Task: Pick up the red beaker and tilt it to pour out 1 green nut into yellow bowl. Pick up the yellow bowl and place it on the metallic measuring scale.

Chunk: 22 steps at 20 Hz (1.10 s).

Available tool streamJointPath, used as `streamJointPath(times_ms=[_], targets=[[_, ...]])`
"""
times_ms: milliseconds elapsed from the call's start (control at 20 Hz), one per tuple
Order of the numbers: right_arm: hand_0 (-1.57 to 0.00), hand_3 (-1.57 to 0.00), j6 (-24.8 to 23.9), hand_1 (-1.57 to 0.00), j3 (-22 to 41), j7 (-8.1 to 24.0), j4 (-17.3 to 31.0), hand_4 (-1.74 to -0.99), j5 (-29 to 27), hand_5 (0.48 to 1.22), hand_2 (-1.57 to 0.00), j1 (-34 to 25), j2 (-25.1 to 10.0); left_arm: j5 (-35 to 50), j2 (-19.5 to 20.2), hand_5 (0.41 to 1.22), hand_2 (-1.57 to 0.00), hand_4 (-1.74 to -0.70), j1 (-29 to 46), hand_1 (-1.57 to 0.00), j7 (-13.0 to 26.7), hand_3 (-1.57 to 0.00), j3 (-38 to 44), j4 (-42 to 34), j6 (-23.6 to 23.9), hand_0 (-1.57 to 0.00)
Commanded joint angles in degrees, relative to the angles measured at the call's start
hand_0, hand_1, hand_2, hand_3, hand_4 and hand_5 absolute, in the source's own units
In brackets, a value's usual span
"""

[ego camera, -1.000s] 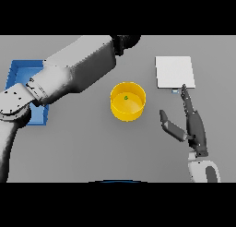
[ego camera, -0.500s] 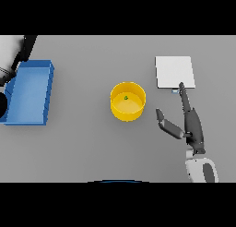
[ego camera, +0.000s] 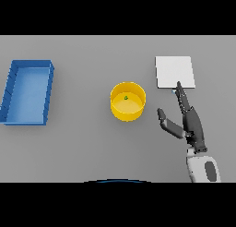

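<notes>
dark right hand point(ego camera: 192, 122) — slim fingers point(ego camera: 181, 94), white-grey forearm point(ego camera: 203, 170)

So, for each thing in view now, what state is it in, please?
yellow bowl: upright on the table, one green nut inside, not held.
blue tray: on the table at the left, nothing visible inside.
metallic measuring scale: flat, nothing on it.
right hand: open, fingers straight, beside the bowl, not touching it.
left hand: not in view.

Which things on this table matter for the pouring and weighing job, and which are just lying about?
Part of the job:
round yellow bowl
small green nut inside it
flat square metallic scale
right hand, fingers straight, beside the bowl

Just lying about:
rectangular blue tray
</notes>
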Motion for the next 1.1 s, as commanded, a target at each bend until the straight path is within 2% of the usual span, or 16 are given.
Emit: streamJointPath(times_ms=[0, 150, 350, 500, 650, 800, 900, 1000, 1050], targets=[[0.0, 0.0, -0.2, 0.0, 0.1, 0.1, -0.2, -1.157, 0.2, 0.666, 0.0, 0.0, 0.1, 2.2, 0.1, 1.221, -1.57, -1.74, 1.7, -1.57, 1.9, -1.55, 1.1, -1.1, 1.6, -1.57], [0.0, 0.0, -0.2, 0.0, 0.8, -1.5, -0.4, -1.181, 1.2, 0.687, 0.0, 1.1, -0.1, 7.9, 2.0, 1.221, -1.57, -1.74, 8.5, -1.57, 4.0, -1.49, 2.6, -6.8, 4.5, -1.57], [0.0, 0.0, -0.7, 0.0, 0.6, -0.1, -0.7, -1.194, 1.9, 0.703, 0.0, 0.4, -0.8, 15.5, 4.7, 1.221, -1.57, -1.74, 20.6, -1.57, 10.3, -1.37, 3.7, -20.9, 9.4, -1.57], [0.0, 0.0, -0.7, 0.0, 0.1, 1.0, 0.4, -1.207, 1.9, 0.708, 0.0, -1.2, -1.2, 19.5, 7.1, 1.221, -1.57, -1.74, 29.3, -1.57, 14.6, -1.38, 3.3, -33.2, 15.0, -1.57], [0.0, 0.0, -0.7, 0.0, 0.5, -0.4, 0.4, -1.201, 2.4, 0.696, 0.0, -0.1, -1.2, 22.1, 8.5, 1.221, -1.57, -1.74, 36.1, -1.57, 17.7, -1.4, 2.0, -42.4, 19.9, -1.57], [0.0, 0.0, -1.1, 0.0, 0.5, -1.0, 1.3, -1.186, 2.3, 0.687, 0.0, -0.1, -0.5, 23.7, 9.5, 1.221, -1.57, -1.74, 40.8, -1.57, 20.2, -1.38, 0.2, -47.9, 23.7, -1.57], [0.0, 0.0, -0.8, 0.0, 0.9, -0.3, 0.2, -1.17, 2.1, 0.683, 0.0, 0.0, -0.2, 25.3, 10.8, 1.076, -1.57, -1.74, 43.3, -1.57, 21.5, -1.38, -0.9, -51.5, 24.9, -1.57], [0.0, 0.0, -0.5, 0.0, 0.4, -0.4, 0.3, -1.168, 1.6, 0.679, 0.0, 0.2, -0.6, 28.2, 11.1, 0.955, -1.57, -1.73, 43.9, -1.57, 22.0, -1.37, -2.2, -52.6, 22.9, -1.57], [0.0, 0.0, -0.8, 0.0, 0.5, 0.1, 0.3, -1.165, 1.9, 0.678, 0.0, -0.3, -0.5, 29.3, 12.6, 0.888, -1.57, -1.66, 44.1, -1.57, 22.0, -1.41, -3.4, -53.9, 20.9, -1.57]])
